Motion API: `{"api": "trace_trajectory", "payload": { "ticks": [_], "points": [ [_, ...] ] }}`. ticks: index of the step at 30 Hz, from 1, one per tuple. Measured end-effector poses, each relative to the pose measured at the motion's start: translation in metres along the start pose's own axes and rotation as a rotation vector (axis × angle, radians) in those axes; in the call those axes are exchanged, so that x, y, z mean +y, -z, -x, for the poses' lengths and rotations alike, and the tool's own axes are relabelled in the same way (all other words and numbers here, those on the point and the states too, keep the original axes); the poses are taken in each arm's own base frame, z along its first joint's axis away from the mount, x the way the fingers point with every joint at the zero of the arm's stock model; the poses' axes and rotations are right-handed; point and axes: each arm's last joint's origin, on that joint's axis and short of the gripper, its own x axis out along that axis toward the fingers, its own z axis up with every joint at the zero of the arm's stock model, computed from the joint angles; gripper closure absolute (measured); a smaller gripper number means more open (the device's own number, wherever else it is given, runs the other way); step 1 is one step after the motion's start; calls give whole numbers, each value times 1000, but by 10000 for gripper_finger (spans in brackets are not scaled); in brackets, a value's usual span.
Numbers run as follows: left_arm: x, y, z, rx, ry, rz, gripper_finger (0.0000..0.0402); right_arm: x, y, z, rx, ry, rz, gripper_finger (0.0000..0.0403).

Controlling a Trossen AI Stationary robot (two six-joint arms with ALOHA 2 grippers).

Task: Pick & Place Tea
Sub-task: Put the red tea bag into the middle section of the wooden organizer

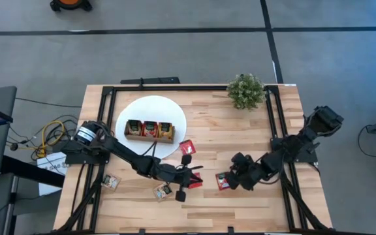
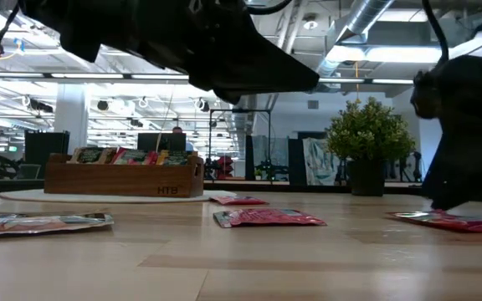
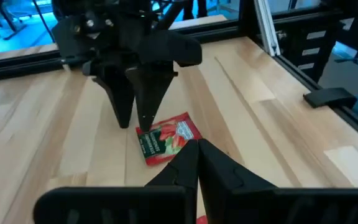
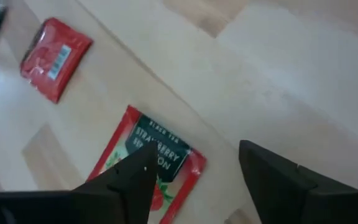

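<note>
A red tea sachet [image 4: 166, 146] lies flat on the wooden table under my right gripper [image 4: 194, 162], which is open and points steeply down; one finger stands over the sachet, the other over bare wood. In the high view this gripper [image 1: 230, 177] is at the table's near middle. My left gripper [image 3: 196, 144] is shut, empty and above the table, pointing at the right gripper from the left [image 1: 189, 177]. A second red sachet [image 1: 194, 182] lies flat beside it, a third [image 1: 188, 147] by the white disc [image 1: 175, 108]. My right gripper comes at the red sachet from above, slanting, with one fingertip [image 3: 143, 124] at the sachet's edge [image 3: 143, 138]. Whether the tip touches the sachet I cannot tell. The sachet lies flat on the table.
A brown wooden tray [image 1: 149, 129] with sachets in its compartments stands on the white disc at the far left. A potted plant [image 1: 245, 90] stands at the far right. Two more sachets [image 1: 111, 183] [image 1: 162, 191] lie near the front left edge. Black rails [image 1: 274, 117] frame the table.
</note>
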Motion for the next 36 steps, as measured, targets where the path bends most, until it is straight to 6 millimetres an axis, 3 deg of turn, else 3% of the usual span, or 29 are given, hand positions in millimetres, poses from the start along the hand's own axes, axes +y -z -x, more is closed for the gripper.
{"api": "trace_trajectory", "payload": {
  "ticks": [6, 20, 26, 31, 36],
  "points": [
    [1, 1, -1, 3, -4, -11, 401, -4, 1, -5, 23, -57, -13, 211],
    [3, 0, -2, -15, -30, -1, 401, -3, 7, -4, 104, -94, 131, 393],
    [10, -1, -3, -21, -100, 8, 389, 10, 6, 1, -1, -112, 200, 401],
    [16, -3, -6, -23, -38, 90, 331, 20, 9, 8, -93, -121, 228, 402],
    [21, 2, -28, 5, -29, 177, 276, 23, 11, 11, -115, -128, 235, 402]
  ]
}}
